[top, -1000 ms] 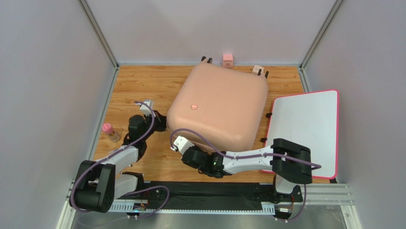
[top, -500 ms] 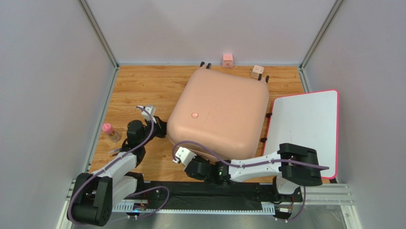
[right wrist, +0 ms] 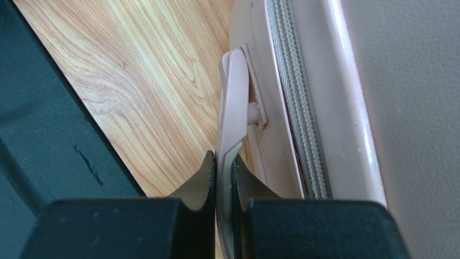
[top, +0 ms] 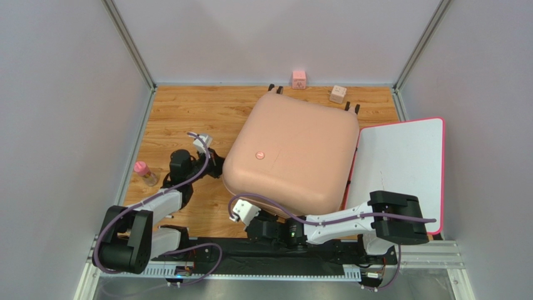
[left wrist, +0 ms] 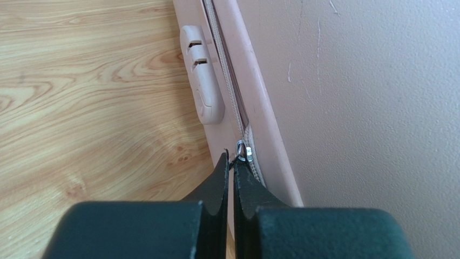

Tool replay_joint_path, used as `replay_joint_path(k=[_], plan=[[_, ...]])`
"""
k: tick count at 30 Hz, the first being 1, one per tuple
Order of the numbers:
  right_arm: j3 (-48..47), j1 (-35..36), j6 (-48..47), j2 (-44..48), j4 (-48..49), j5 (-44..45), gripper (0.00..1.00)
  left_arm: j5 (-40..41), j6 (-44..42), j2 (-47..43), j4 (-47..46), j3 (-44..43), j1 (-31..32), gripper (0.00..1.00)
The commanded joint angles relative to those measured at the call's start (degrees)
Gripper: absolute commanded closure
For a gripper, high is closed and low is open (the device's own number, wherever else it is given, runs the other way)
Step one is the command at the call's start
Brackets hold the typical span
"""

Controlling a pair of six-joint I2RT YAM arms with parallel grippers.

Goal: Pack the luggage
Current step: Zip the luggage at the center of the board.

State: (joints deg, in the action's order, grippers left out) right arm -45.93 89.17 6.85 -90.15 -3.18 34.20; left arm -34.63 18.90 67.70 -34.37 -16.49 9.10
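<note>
The luggage (top: 294,150), a pale pink hard-shell suitcase with a small round emblem (top: 263,155), lies flat and closed on the wooden table. My left gripper (top: 216,165) sits at its left side. In the left wrist view this gripper (left wrist: 231,159) is shut on the thin zipper pull just behind the metal slider (left wrist: 245,152) on the zip track. My right gripper (top: 266,220) is at the suitcase's near edge, partly hidden under the shell. In the right wrist view it (right wrist: 223,159) is shut on the pink carry handle (right wrist: 233,102).
A flat white board with a pink rim (top: 406,169) lies to the right, with the suitcase's right edge over its left rim. A pink cube (top: 299,79) and a beige cube (top: 338,94) stand at the back wall. A small pink-capped bottle (top: 145,173) stands at the far left.
The suitcase has slid right and toward the near edge, turning slightly, and now overlaps the board. The right gripper drew back toward the arm bases with the handle. The left gripper followed rightward.
</note>
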Motion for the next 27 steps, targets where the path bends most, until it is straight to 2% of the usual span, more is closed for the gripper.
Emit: replay_joint_path(k=[1, 14, 27], plan=[[0.4, 6.9, 3.2, 1.0, 0.6, -9.9, 1.00, -3.6, -0.5, 2.3, -10.8, -5.3, 0.2, 1.00], [1.5, 7.9, 1.5, 1.6, -0.2, -11.4, 1.00, -9.7, 0.3, 9.3, -13.7, -10.5, -0.2, 1.00], [-0.8, 9.2, -1.5, -0.1, 0.9, -15.9, 1.00, -9.8, 1.3, 13.9, -16.3, -13.3, -0.7, 1.00]])
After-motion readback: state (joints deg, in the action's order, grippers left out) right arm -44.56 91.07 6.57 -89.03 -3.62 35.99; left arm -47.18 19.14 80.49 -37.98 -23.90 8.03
